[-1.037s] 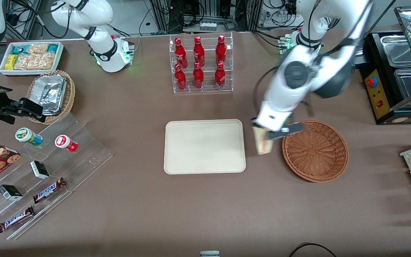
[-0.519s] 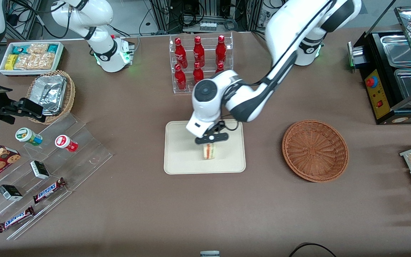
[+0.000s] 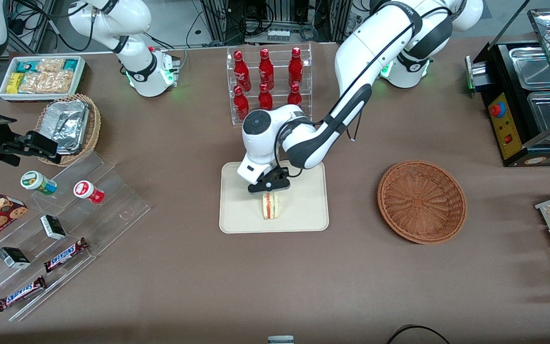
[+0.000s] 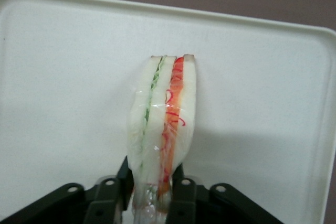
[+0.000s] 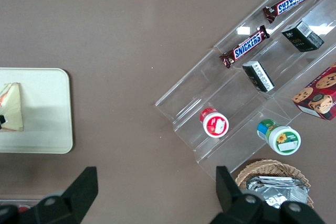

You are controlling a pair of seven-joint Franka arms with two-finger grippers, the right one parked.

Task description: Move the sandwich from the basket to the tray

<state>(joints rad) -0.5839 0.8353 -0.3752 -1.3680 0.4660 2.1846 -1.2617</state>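
Sandwich (image 4: 161, 124) clamped upright in my pincer (image 3: 268, 187), its long axis pointing straight down from the pincer onto the tray (image 3: 303, 215).

The tray (image 3: 241, 210) lies at the centre of the table, and the sandwich (image 3: 270, 206) stands on its edge on this tray, close to the tray's middle, held between the closed fingers of the gripper (image 3: 269, 190), which is directly above it. The basket (image 3: 421, 201) lies well apart from the tray, toward the working arm's end of the table, at 3 o'clock from it in the front view. The bottle rack (image 3: 269, 86) stands at 12 o'clock from the tray, farther from the front camera.
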